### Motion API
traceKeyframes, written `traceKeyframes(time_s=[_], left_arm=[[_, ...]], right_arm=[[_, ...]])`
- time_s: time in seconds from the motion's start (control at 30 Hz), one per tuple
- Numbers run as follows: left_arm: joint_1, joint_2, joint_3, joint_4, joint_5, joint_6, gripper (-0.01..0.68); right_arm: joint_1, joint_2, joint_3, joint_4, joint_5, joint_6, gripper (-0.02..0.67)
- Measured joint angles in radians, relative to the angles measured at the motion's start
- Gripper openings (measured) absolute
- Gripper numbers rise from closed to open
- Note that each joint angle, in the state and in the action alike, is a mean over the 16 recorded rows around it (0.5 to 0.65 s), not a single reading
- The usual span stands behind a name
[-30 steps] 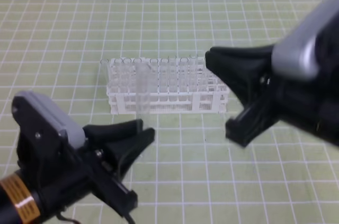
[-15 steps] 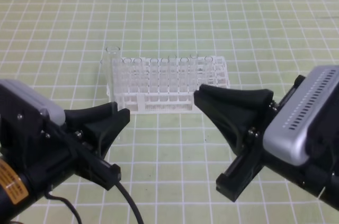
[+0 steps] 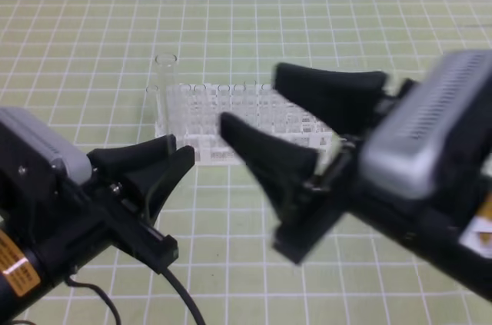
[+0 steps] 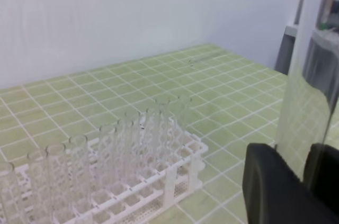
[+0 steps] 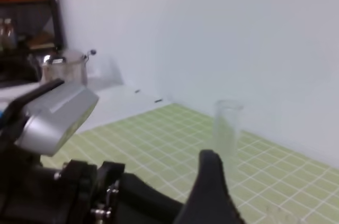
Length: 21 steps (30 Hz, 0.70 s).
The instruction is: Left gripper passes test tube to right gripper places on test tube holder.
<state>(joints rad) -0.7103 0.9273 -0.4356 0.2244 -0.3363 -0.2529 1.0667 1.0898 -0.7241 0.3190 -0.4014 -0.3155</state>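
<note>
Your left gripper [image 3: 165,157] is clamped on the lower part of the test tube [image 3: 164,94], holding it upright so that its open rim stands above the tops of the tubes already seated in the test tube holder [image 3: 206,150]. Seen from the high camera, the tube sits at the left end of the holder, on the near side of it and not in any hole. From the left wrist camera the tube [image 4: 304,70] rises as a clear column between the two black fingertips [image 4: 273,176], which close in against its sides. Your right gripper [image 3: 296,129] is spread wide, with nothing between its fingers, and reaches in from the right with its tips over the near middle of the holder, short of the tube. Treat the tube as light, rigid, smooth glass: it will likely slip under a loose pinch and may crack under a hard one. The free upper half above the left fingers looks like the sensible place to take hold, squarely across the wall and below the rim, before the left side lets go.
</note>
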Motion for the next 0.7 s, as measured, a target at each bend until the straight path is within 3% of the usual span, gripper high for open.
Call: traceKeyframes(time_s=[0.7], left_arm=[[0.0,0.0,0.0,0.006,-0.031,-0.019,0.003]], right_arm=[[0.001,0.237,-0.169,-0.016,-0.076,0.033,0.047]])
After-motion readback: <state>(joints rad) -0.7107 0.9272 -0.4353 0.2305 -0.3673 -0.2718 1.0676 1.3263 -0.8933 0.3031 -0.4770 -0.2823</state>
